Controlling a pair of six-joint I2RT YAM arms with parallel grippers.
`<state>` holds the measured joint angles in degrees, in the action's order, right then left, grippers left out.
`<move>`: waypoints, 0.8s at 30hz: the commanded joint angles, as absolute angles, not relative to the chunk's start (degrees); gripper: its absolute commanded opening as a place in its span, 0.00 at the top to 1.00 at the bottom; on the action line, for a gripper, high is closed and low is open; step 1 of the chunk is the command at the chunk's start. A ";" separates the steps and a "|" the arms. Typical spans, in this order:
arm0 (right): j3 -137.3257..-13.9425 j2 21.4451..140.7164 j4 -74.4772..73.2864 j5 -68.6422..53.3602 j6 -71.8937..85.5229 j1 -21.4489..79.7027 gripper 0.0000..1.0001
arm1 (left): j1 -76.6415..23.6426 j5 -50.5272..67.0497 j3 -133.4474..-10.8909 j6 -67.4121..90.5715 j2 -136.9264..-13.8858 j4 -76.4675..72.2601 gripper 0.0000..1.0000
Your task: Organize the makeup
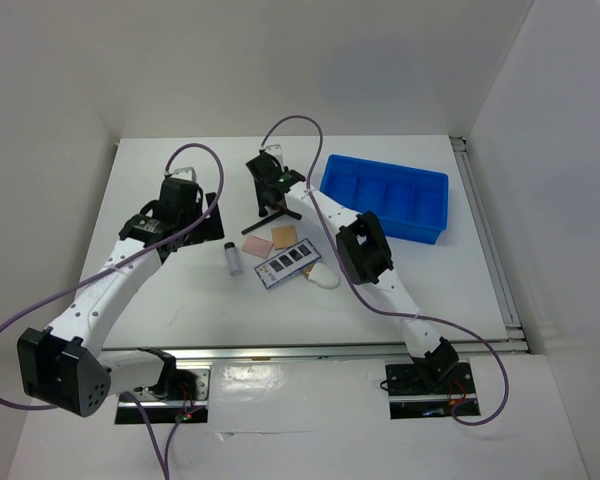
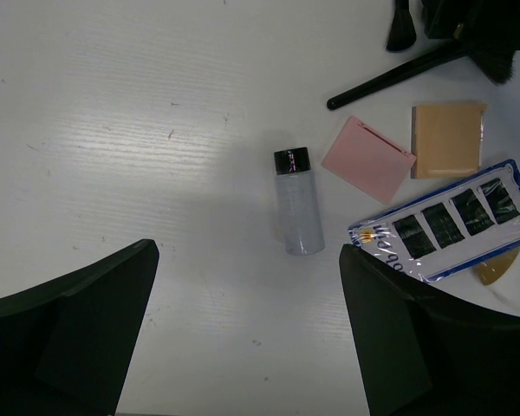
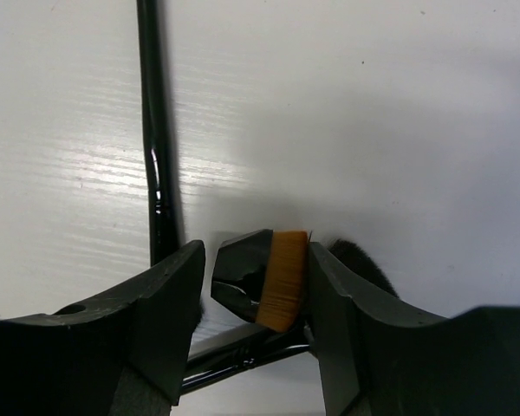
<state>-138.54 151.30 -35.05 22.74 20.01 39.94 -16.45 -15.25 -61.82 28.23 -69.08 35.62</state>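
- Makeup (image 1: 285, 262) lies mid-table, beside the tray (image 1: 384, 164); the pieces look light.
- Left gripper (image 2: 247, 256) is spread wide over the vial (image 2: 295, 208), which looks slick and may roll; take it mid-body.
- Right gripper (image 3: 258, 260) flanks a brush (image 3: 260, 277) head, pinch unclear; hold the stiff ferrule, not the bristles.

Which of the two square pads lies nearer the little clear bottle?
The pink pad, right beside the bottle; the tan pad sits beyond it, on the far side.

The worktop (image 1: 460, 290) carries three black-handled brushes (image 3: 156, 130), one pink square pad (image 2: 368, 160), one tan square pad (image 2: 449, 139), one clear vial (image 2: 295, 204), one dark eyeshadow palette (image 2: 451, 221), one white sponge (image 1: 323, 278) and one blue tray (image 1: 410, 230).
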 commanded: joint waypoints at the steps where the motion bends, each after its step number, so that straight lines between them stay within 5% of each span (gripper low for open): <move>1: -140.10 150.29 -32.34 23.29 19.78 41.22 0.42 | -16.70 -14.94 -61.70 26.81 -69.61 35.16 0.00; 10: -140.10 151.87 -32.95 22.15 20.38 41.22 0.42 | -16.70 -15.47 -61.17 26.81 -69.61 35.16 0.00; 15: -140.10 151.87 -33.49 22.15 20.39 41.22 0.54 | -16.70 -15.47 -61.17 26.28 -69.61 35.16 0.00; 24: -139.48 145.64 -32.87 23.20 20.39 41.22 0.59 | -16.70 -15.47 -61.17 26.28 -69.61 35.16 0.00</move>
